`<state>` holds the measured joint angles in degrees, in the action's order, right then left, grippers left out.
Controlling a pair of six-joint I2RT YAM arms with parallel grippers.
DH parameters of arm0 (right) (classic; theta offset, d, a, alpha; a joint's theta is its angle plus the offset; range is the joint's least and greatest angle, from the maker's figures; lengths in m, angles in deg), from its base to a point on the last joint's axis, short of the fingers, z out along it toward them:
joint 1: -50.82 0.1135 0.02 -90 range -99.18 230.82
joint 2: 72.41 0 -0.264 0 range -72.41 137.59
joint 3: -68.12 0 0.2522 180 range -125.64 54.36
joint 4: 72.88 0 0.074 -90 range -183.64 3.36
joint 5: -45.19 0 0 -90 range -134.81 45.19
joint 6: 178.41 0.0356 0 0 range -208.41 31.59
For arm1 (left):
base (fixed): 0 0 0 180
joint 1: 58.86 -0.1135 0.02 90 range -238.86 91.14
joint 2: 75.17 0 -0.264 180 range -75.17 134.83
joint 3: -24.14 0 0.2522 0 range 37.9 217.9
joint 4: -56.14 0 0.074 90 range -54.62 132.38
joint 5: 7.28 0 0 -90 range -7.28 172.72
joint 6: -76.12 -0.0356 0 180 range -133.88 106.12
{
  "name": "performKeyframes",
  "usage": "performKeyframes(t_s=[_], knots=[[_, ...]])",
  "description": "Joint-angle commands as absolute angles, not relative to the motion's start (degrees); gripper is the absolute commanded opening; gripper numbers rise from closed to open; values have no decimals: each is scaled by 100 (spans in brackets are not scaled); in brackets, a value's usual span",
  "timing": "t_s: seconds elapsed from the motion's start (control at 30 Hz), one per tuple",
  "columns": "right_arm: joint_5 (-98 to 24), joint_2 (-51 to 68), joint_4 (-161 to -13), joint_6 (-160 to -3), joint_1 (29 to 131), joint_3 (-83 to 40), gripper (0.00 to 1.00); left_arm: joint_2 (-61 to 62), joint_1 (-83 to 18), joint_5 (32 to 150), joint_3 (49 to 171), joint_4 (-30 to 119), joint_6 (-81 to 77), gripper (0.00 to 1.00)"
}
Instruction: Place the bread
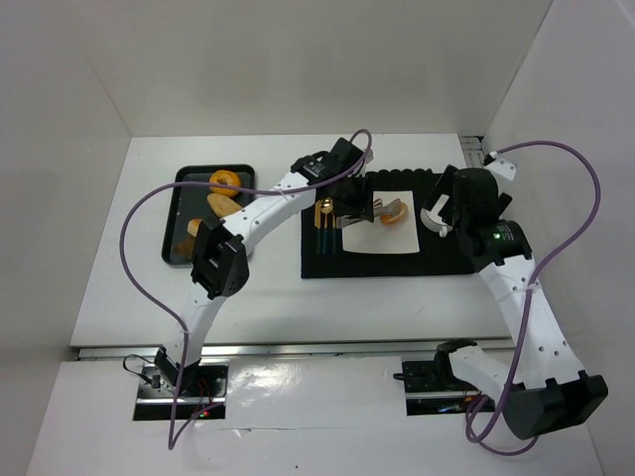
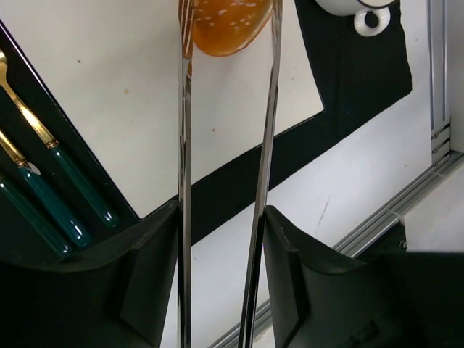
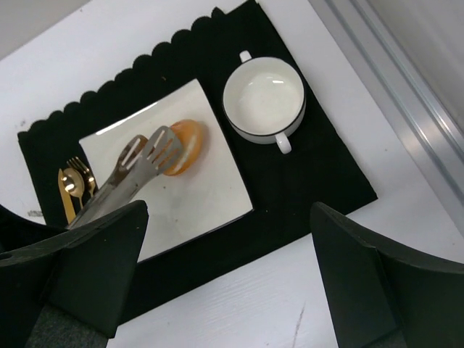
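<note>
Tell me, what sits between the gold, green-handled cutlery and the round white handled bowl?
A square white plate, bearing a golden-brown bun that silver metal tongs straddle; the right wrist view shows it.

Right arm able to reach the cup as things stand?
Probably yes. The right gripper is open above the mat, just short of the cup, with nothing between them. The tongs and bun are off to the side over the plate, clear of that path.
</note>
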<state>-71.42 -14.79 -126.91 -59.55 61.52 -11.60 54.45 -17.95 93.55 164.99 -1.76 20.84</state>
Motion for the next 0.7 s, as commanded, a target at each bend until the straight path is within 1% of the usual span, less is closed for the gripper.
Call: performKeyframes(t_s=[0.0, 0.23, 0.33, 0.4, 0.43, 0.47, 0.5, 0.53, 0.57, 0.6, 0.63, 0.67], knots=[[-7215, -1485, -12787, -6046, 6119, -1130, 100, 5218, -1799, 9414, 16666, -33, 2110, 60], [-7013, -1309, -12733, -6046, 6119, -1130, 100, 4621, -1746, 9335, 16781, -33, 2057, 61], [-6952, -1309, -12594, -6046, 6119, -1130, 100, 4262, -1746, 9160, 16833, -200, 1926, 61], [-6899, -1309, -12541, -6099, 6119, -1130, 100, 4041, -1842, 8802, 16764, -542, 1925, 60], [-6898, -1309, -12540, -6099, 6119, -1130, 100, 3884, -2017, 8669, 16615, -656, 2004, 60], [-6846, -1309, -12540, -6099, 6119, -1130, 100, 3473, -2132, 8528, 16387, -736, 2065, 58], [-6846, -1309, -12488, -6099, 6119, -1182, 100, 3234, -2263, 8309, 15767, -789, 2188, 58], [-6846, -1309, -12418, -6151, 6119, -1182, 100, 2971, -2421, 8211, 15431, -867, 2267, 58], [-6776, -1309, -12417, -6152, 6067, -1182, 100, 2716, -2797, 8158, 15097, -929, 2338, 57], [-6723, -1309, -12347, -6152, 6066, -1182, 100, 2191, -3001, 8157, 14484, -982, 2391, 56], [-6723, -1257, -12294, -6152, 6066, -1130, 100, 1933, -3395, 7957, 14208, -1139, 2513, 56], [-6670, -1195, -12294, -6152, 6066, -1130, 100, 1679, -3564, 7807, 13979, -1263, 2575, 56]])
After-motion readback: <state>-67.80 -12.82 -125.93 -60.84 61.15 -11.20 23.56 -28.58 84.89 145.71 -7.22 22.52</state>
